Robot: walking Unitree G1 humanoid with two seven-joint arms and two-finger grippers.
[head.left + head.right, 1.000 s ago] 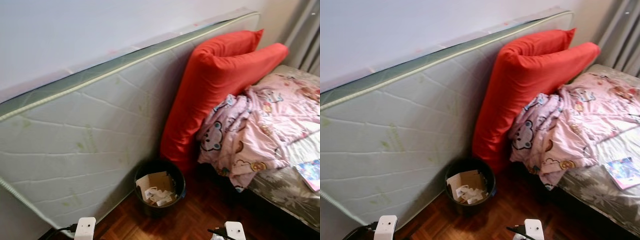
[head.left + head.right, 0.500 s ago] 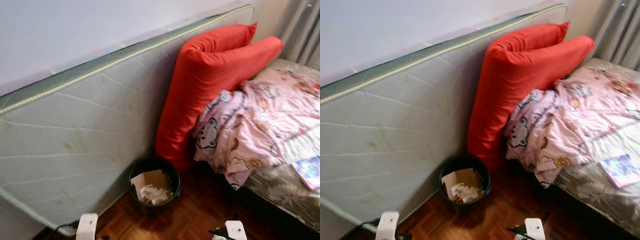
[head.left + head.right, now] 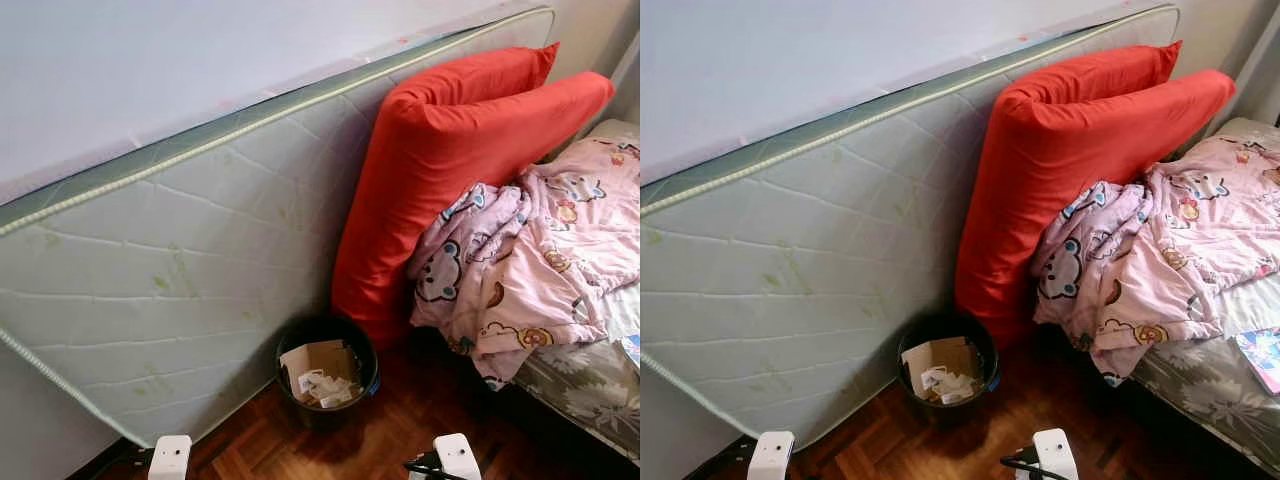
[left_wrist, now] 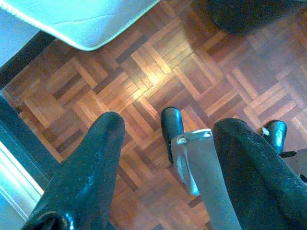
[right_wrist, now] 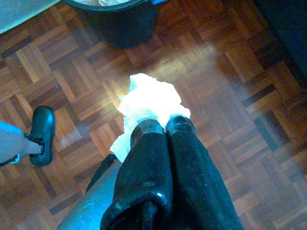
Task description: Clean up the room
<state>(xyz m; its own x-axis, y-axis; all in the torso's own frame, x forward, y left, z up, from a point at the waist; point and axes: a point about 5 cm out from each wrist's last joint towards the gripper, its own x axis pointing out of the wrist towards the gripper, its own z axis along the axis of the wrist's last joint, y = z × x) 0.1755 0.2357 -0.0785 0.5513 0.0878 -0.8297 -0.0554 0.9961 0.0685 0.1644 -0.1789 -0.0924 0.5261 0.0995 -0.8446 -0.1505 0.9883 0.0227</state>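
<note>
Right gripper (image 5: 163, 125) clamped tight on a crumpled white tissue (image 5: 149, 103), fingers pressed together, wad bulging past the tips. Held above the parquet floor (image 5: 230, 72), short of the black waste bin (image 3: 328, 372) and not yet over its rim. Left gripper (image 4: 165, 132) spread wide, nothing between the fingers (image 4: 88, 167), hanging over bare parquet near the lower corner of the mattress (image 3: 170, 260).

Bin standing on the floor, already loaded with a piece of cardboard (image 3: 312, 358) and paper scraps. Directly behind the bin: grey-white mattress propped on edge against the wall. Beside the bin, toward the bed (image 3: 585, 385): large red pillow (image 3: 450, 160) leaning on the mattress. Past the pillow: pink cartoon-print blanket (image 3: 530, 260) bunched up, hanging off the bed's edge.
</note>
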